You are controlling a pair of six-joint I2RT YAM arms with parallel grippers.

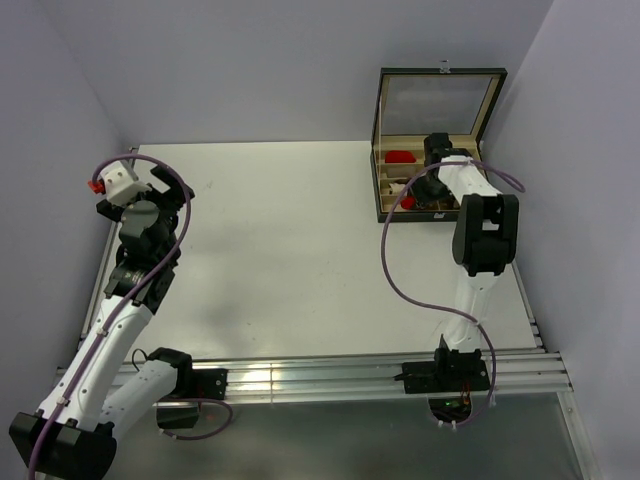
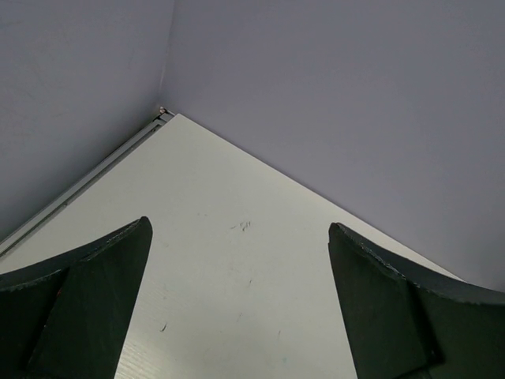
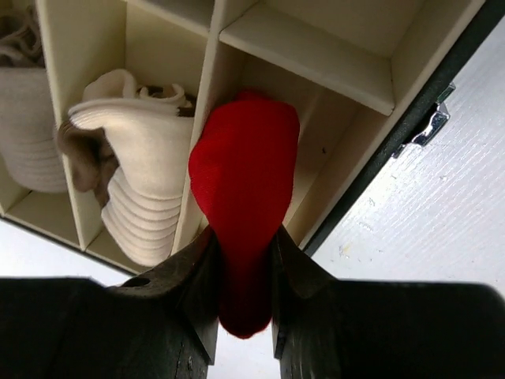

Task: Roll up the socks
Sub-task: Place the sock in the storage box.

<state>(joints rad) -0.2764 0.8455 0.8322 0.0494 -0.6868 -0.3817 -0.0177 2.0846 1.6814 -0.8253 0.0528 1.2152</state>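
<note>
Right wrist view is showing the right end effector (image 3: 241, 264), partly closed, squeezing the red sock (image 3: 245, 158) over a slot of the box (image 3: 316, 55). The cream sock (image 3: 146, 189) is sitting in the next slot. The left end effector (image 2: 241, 229) is hanging wide open and empty over the table (image 2: 221, 268).

My box (image 1: 379, 182) stands at the table's (image 1: 290, 250) far right corner. My right gripper (image 3: 243, 237), over it, holds a sock (image 3: 245, 174) that points into one compartment; the next compartment holds a second sock (image 3: 146, 197). My left gripper (image 2: 238, 225) hangs over the far left corner.
</note>
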